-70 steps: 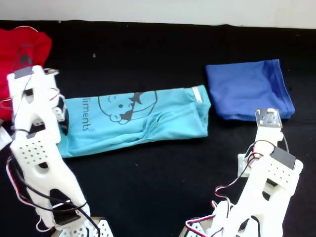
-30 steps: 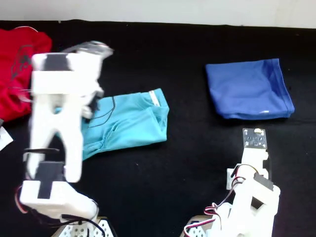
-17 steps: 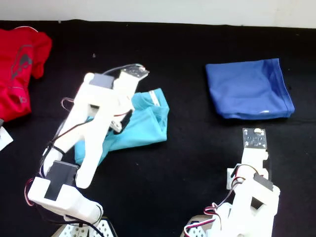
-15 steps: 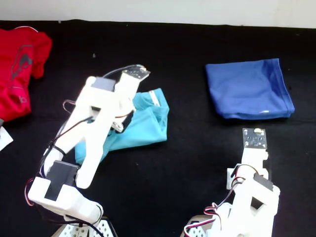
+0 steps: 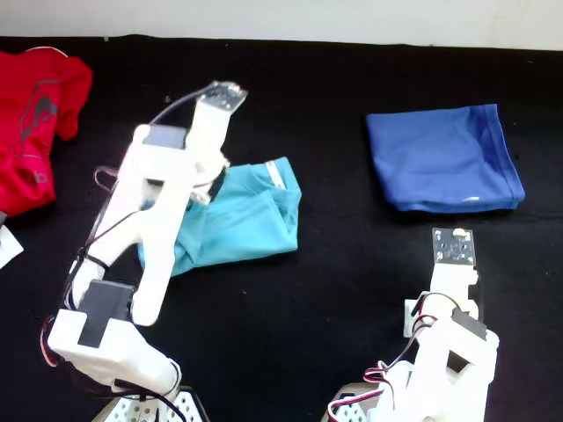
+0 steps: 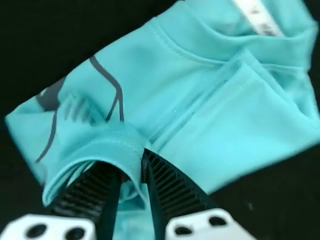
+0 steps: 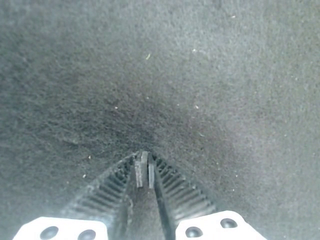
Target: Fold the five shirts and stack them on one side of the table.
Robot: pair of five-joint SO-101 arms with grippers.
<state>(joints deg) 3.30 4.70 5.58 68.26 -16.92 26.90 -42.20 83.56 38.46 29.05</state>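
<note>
where the left arm leaned out over the black table, the left gripper was clamped on a raised fold of the teal shirt, both ribbed fingers pressed against the cloth with the fold pinched between them. teal shirt lay bunched and partly folded near mid-table, left of centre, its white neck label showing toward the far edge and a dark line print on the layer nearest the gripper. seams and a doubled hem ran across the upper layers; cloth uneven, not flat. blue shirt lay folded into a rough rectangle toward the far right of the table, well apart from the teal one, bare table between them. red shirt sat crumpled at the far left edge, unfolded, a dark print on it, apart from the teal shirt. a white scrap lay at the left edge, nearer than the red shirt. right arm stood at the near right, in front of the blue shirt and not touching it. right gripper was closed with nothing in it, tips meeting, pointed at bare black table flecked with lint. a pale strip ran along behind the table's far edge.
</note>
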